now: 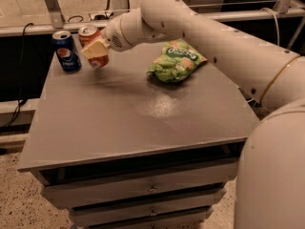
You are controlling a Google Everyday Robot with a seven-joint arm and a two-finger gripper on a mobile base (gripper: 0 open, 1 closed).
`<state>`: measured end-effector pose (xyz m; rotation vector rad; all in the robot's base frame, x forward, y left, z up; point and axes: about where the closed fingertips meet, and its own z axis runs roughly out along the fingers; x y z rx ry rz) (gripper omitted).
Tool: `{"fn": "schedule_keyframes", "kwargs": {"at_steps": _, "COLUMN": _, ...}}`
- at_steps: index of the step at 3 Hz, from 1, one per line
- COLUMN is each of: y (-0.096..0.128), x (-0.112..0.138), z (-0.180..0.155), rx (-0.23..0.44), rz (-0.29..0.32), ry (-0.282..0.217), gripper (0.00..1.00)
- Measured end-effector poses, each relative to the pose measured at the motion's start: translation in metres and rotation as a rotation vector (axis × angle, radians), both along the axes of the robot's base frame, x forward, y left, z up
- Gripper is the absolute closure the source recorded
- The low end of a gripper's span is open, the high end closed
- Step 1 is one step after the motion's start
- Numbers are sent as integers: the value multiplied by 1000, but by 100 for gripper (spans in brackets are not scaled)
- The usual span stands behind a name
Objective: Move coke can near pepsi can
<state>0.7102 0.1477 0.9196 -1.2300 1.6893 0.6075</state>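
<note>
The coke can (91,36) is red-orange with a silver top and is held upright in my gripper (96,50), just above the grey table (143,113) at its far left. The gripper's pale fingers (95,48) are shut around the can's middle. The pepsi can (66,50) is dark blue with a round logo and stands upright at the table's far left corner, a short gap to the left of the coke can. My white arm reaches in from the right across the back of the table.
A green snack bag (176,61) lies on the back middle of the table, to the right of the gripper. The table has drawers (152,189) below its front edge. A metal rail and cables run behind the table.
</note>
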Motion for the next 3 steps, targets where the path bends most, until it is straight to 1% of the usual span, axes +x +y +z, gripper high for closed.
{"fn": "schedule_keyframes", "kwargs": {"at_steps": 1, "y": 16, "x": 5, "z": -7, "rx": 23, "rz": -32, "ry": 17, "gripper": 82}}
{"fn": "schedule_keyframes", "kwargs": {"at_steps": 2, "y": 28, "x": 6, "z": -16, "rx": 48, "rz": -60, "ry": 31, "gripper": 59}}
{"fn": "schedule_keyframes", "kwargs": {"at_steps": 3, "y": 38, "x": 5, "z": -23, "rx": 73, "rz": -74, "ry": 45, "gripper": 36}}
